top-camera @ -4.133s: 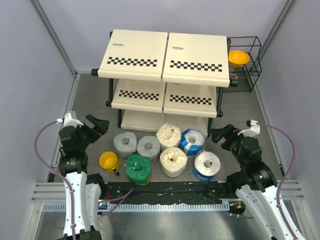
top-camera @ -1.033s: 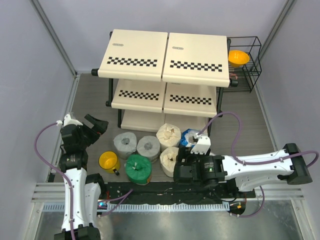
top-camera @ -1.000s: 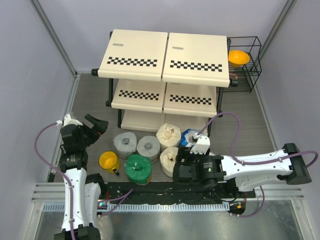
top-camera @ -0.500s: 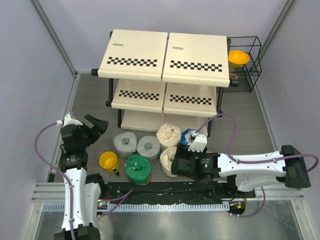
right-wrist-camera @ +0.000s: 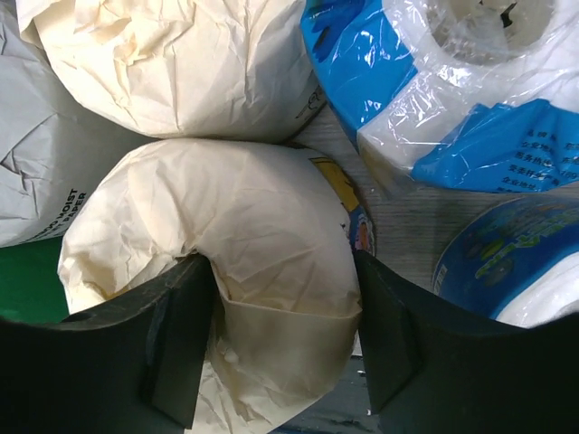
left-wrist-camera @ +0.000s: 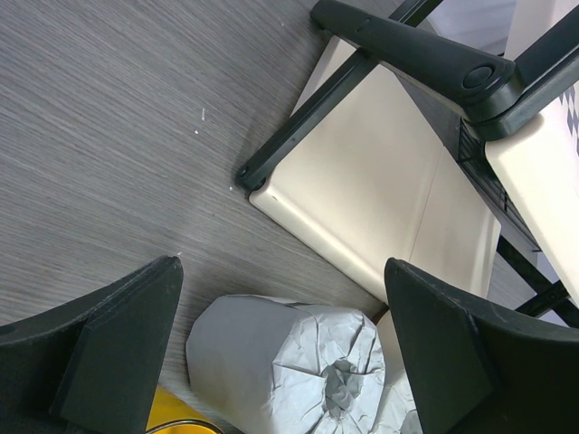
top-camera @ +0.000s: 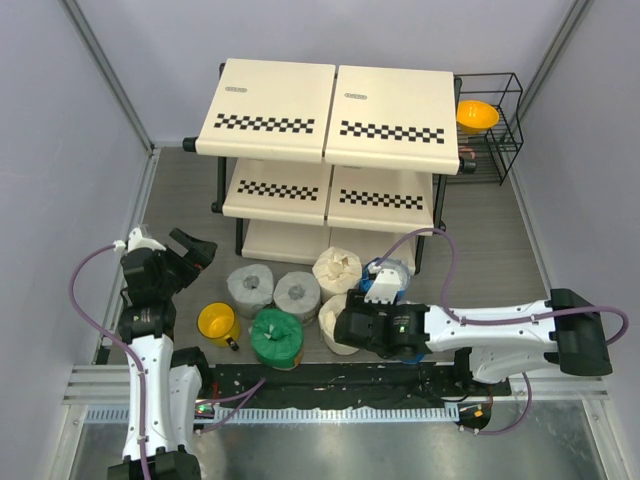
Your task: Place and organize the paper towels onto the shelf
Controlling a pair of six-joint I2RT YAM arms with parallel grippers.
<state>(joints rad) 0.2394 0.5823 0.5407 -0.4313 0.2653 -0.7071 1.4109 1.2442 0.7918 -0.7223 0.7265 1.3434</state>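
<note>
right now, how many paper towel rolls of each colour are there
cream rolls: 2
blue-and-white rolls: 2
grey rolls: 2
green roll: 1
total: 7

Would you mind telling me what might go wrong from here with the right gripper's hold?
1. The right gripper pinches the near cream roll through soft, crinkled wrap, so the roll may slip or deform when lifted.
2. The far cream roll touches it and a blue-and-white roll sits close, so lifting could drag or topple them.
</note>
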